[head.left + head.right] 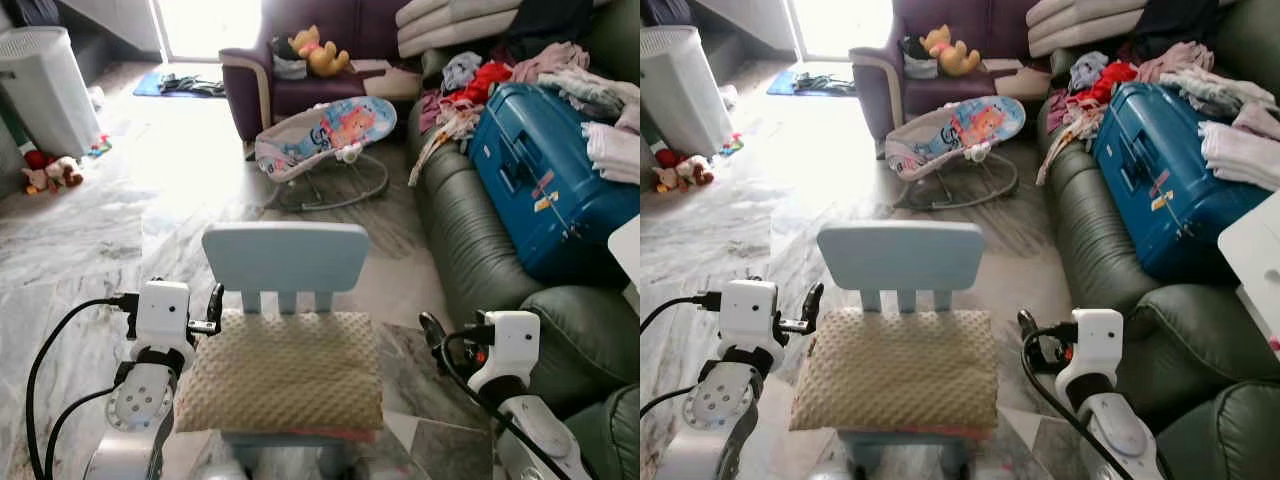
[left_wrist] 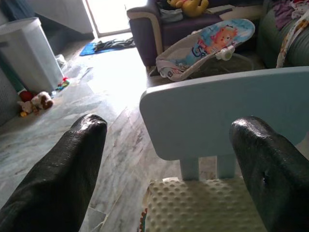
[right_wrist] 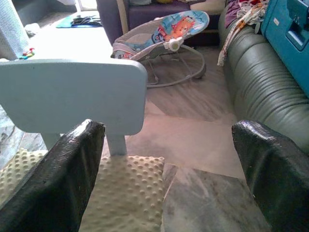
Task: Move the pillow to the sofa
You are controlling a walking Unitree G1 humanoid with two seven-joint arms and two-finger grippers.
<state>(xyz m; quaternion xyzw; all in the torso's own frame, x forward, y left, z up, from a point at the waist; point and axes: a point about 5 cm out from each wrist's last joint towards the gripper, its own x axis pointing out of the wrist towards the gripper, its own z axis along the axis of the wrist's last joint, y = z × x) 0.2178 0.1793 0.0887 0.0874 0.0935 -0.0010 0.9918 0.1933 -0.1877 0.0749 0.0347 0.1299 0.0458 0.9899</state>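
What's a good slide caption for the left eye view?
Both open end effectors, left and right, flank the beige pillow on the blue chair, beside the green sofa.

**Room around the chair and sofa**

We see the beige pillow (image 1: 282,372) covering the seat of the pale blue chair (image 1: 285,256); the backrest blocks its far edge, while both side edges stand open. Our left end effector (image 1: 212,310) sits at the seat's left edge, the right end effector (image 1: 432,330) over bare floor (image 1: 400,270) between chair and green sofa (image 1: 480,240). On the sofa, a blue suitcase (image 1: 545,175) and heaped clothes (image 1: 560,70) fill the far cushions; the near cushion (image 1: 585,335) lies bare. A baby bouncer (image 1: 325,135) stands beyond the chair.
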